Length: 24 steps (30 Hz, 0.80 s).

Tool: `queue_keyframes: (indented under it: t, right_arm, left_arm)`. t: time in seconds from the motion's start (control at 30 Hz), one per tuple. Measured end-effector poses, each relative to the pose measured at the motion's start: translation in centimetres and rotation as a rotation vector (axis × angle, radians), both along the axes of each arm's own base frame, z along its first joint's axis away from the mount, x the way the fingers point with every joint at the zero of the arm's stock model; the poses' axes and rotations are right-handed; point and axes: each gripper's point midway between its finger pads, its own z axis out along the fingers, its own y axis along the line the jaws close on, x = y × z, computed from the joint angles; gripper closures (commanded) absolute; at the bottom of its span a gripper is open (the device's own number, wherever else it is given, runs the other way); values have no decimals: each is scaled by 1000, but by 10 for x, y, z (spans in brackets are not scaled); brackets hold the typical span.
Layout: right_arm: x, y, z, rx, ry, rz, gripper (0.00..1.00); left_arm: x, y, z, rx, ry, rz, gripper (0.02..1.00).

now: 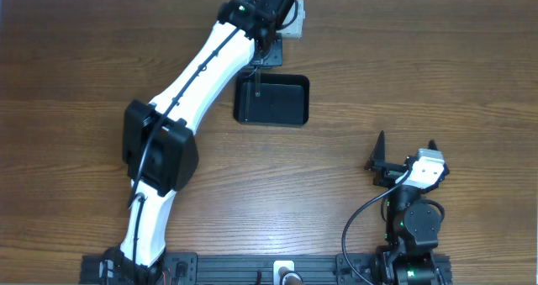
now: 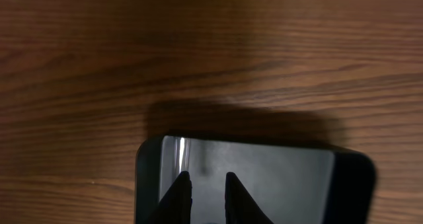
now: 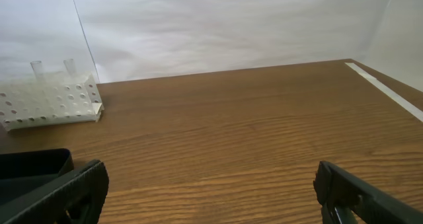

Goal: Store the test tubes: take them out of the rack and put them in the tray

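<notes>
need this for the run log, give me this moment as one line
left end effector: nearly closed, over tray | tray: one tube inside | rack: two tubes standing | right end effector: open, near its base

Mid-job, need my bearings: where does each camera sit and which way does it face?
Top view: fixed overhead, facing straight down on the table, the tray, left arm and right arm.
Left wrist view: on the left arm's wrist, facing down into the tray; the left gripper shows, nearly closed.
Right wrist view: low on the right arm's wrist, facing level across the table to the rack and a white backdrop; the right gripper shows, wide open.
Shared: top and left wrist views both show the tray.
</notes>
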Motion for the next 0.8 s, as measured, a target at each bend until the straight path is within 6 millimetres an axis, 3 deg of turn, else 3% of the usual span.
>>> queue_keyframes:
  t: [0.53,0.8]
  right_arm:
    - [0,0,0,0,0,0,7]
    - [0,0,0,0,0,0,9]
  left_arm:
    - [-2,2,-48,50,84,3,919]
    - [-1,0,-52,45,87,2,910]
